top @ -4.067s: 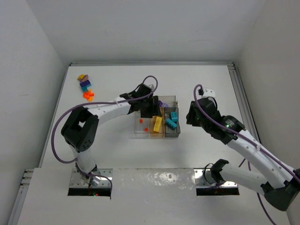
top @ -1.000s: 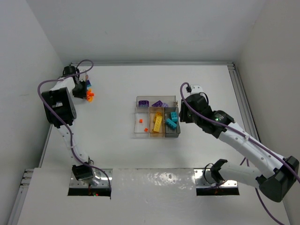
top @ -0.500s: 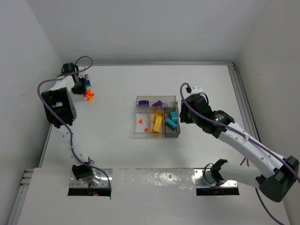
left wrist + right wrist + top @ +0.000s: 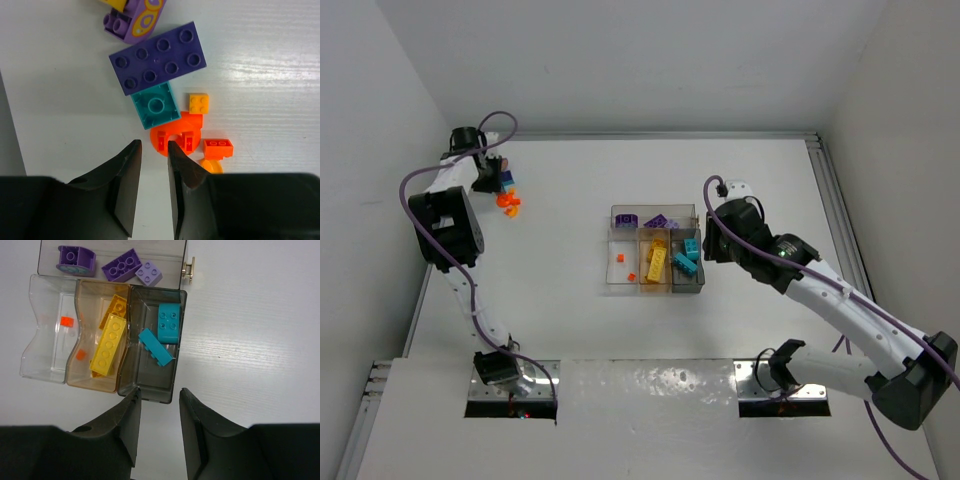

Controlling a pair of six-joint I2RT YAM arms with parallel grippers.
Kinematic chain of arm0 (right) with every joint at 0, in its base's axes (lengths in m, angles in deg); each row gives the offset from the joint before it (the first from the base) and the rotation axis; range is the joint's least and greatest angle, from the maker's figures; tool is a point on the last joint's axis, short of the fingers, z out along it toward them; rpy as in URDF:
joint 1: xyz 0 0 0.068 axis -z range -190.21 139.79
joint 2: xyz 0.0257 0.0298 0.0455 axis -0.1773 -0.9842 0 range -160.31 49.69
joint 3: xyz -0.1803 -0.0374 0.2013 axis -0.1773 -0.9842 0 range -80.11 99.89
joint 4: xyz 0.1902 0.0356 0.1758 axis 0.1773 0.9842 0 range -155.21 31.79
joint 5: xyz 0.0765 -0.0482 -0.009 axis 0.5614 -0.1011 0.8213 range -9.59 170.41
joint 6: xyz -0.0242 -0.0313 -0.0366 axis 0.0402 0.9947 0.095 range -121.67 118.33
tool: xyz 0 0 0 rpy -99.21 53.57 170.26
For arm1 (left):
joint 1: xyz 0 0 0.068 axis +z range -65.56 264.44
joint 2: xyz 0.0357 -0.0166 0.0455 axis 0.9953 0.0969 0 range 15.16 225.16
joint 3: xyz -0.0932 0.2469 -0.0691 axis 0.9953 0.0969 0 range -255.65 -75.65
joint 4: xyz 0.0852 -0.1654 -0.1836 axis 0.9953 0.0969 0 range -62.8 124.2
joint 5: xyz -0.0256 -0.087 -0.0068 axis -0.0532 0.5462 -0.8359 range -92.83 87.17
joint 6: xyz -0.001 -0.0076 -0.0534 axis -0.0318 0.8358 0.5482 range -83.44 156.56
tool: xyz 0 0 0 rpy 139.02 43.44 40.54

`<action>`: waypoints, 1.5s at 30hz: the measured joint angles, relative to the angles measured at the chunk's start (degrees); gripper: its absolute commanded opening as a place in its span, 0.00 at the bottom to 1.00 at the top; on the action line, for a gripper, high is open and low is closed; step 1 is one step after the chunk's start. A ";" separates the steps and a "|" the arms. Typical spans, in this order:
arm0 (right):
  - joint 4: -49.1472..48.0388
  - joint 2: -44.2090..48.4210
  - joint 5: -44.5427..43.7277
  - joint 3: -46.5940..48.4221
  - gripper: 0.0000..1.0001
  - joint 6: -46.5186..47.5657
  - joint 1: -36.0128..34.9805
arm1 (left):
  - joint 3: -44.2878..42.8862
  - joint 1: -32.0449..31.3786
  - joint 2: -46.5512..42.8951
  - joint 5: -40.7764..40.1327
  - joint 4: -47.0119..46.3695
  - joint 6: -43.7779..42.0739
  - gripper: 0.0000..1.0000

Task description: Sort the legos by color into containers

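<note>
Handling: the legos [image 4: 199, 103] are light, rigid, smooth plastic, not fragile. They slip or skate on the table [image 4: 260, 75] if pinched on studs or on a corner. Take each by two flat, parallel side walls, one piece at a time.

Location: the unsorted pieces lie in a tight cluster at the far left corner of the table. The purple plate [image 4: 157, 57] touches the teal brick [image 4: 156, 106], which touches the orange arch [image 4: 175, 134]. Separate them before lifting. The rest are already in the tray [image 4: 50, 379] at mid-table, grouped by colour.

Hands: the left hand [image 4: 153, 150] hovers just short of the orange arch, fingers at a narrow gap, nothing held. The right hand [image 4: 159, 395] hangs beside the right side of the tray, gap narrow, empty.

Change: four seconds earlier the left hand was at the tray; it has since swung out to the corner cluster. The right arm has moved in slightly toward the tray
</note>
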 measured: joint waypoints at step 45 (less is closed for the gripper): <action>0.90 0.39 -1.27 0.24 0.36 -0.04 0.00 | -1.20 -9.81 -18.23 6.64 8.22 -1.62 0.00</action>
